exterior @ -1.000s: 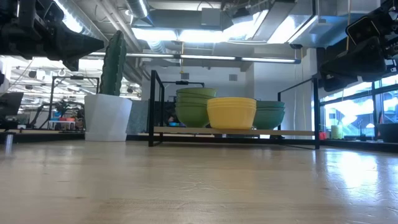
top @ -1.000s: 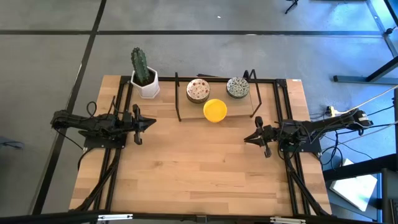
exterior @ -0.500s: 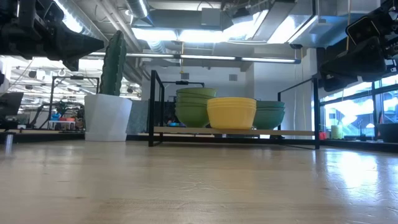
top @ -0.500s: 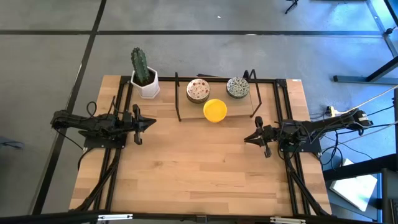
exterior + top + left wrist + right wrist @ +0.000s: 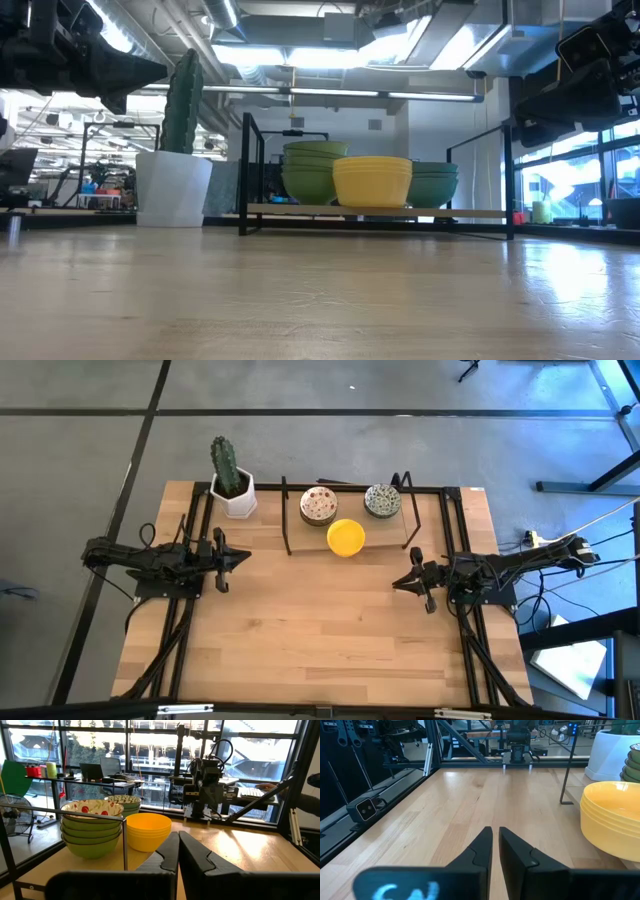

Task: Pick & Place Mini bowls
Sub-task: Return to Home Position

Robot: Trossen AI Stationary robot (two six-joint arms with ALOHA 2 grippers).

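Three stacks of mini bowls stand on a low black-framed rack [image 5: 291, 520] at the table's far middle. The plain yellow stack [image 5: 346, 537] is nearest, the red-speckled stack [image 5: 318, 506] sits behind it to the left, and the green-grey patterned stack [image 5: 382, 500] is behind to the right. The low view shows their bases resting on the rack's wooden shelf [image 5: 300, 210]. My left gripper [image 5: 245, 559] hovers level at the table's left, shut and empty, pointing right. Shut and empty too, my right gripper [image 5: 394, 584] hovers at the right and points left. Both stay short of the rack.
A white hexagonal pot with a cactus [image 5: 233, 490] stands at the far left corner, beside the rack. Black frame rails [image 5: 196, 610] run along both table sides under the arms. Bare wooden tabletop [image 5: 320, 630] spreads between the grippers and toward the near edge.
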